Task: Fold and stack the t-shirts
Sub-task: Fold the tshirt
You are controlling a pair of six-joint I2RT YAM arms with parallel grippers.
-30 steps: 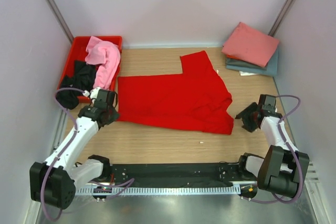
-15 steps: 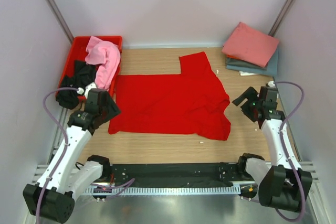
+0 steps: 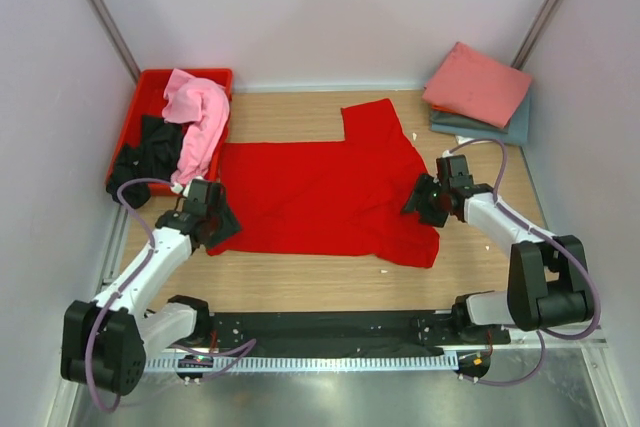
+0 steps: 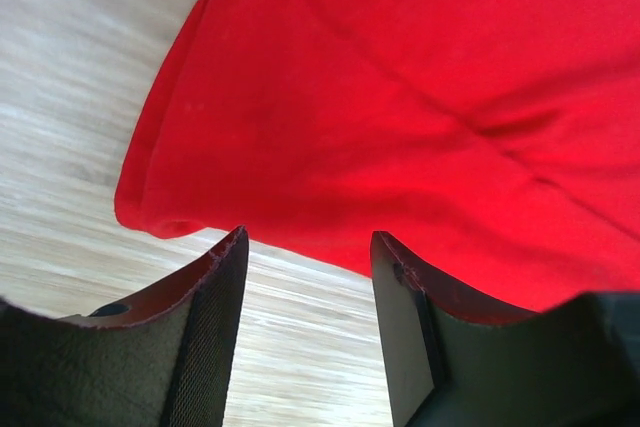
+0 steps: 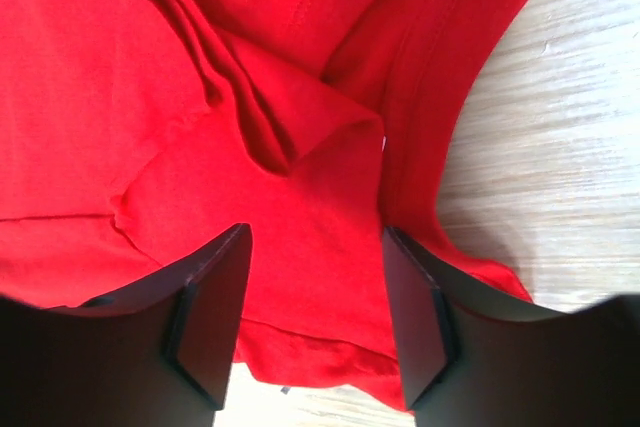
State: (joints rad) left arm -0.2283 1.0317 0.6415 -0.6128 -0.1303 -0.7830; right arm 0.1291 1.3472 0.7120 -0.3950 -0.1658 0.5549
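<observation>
The left gripper (image 4: 308,243) is open; its jaws stand apart over the lower left corner of the red shirt (image 3: 320,197), and they hold nothing; half a second ago it was higher, beside the shirt's left edge. The right gripper (image 5: 315,237) is also open, above a wrinkled fold at the shirt's right edge; half a second ago it was well apart from the cloth, further right. The red shirt lies spread on the table (image 3: 300,282), in the same place as half a second ago. The crate (image 3: 150,82) at the far left holds a light pink shirt (image 3: 195,112) and a black shirt (image 3: 150,147); at the far right a salmon shirt (image 3: 478,82) lies folded on a grey-blue shirt (image 3: 490,129).
</observation>
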